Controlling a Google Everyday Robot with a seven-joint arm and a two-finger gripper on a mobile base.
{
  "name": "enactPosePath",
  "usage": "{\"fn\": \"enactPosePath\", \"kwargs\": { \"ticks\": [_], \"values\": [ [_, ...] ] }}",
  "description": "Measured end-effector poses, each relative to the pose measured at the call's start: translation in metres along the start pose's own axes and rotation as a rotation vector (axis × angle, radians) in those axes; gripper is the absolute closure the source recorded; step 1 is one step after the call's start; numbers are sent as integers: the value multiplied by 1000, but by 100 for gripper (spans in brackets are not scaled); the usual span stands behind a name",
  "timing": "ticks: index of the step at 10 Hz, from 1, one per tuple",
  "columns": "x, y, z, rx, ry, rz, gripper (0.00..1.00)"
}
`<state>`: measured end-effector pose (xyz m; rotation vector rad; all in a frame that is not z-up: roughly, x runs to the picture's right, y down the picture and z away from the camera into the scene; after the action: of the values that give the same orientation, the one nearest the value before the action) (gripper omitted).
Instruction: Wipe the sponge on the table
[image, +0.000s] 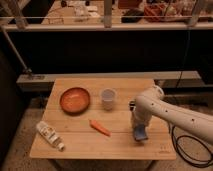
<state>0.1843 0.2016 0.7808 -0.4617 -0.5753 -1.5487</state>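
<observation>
The blue sponge is held a little above the right front part of the pale wooden slatted table, a little tilted. My gripper comes down on it from above, at the end of the white arm that reaches in from the right, and is shut on the sponge. The wrist hides the sponge's upper part.
A translucent cup stands at the table's middle, with an orange-brown bowl to its left. An orange carrot-shaped piece lies near the front centre. A white bottle lies at the front left corner. A dark counter with metal rails runs behind.
</observation>
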Motion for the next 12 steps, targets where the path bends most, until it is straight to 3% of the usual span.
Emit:
{"fn": "enactPosePath", "kwargs": {
  "ticks": [4,12],
  "values": [
    [7,-5,25,12,-3,-28,100],
    [9,-34,45,34,31,-128,100]
  ]
}}
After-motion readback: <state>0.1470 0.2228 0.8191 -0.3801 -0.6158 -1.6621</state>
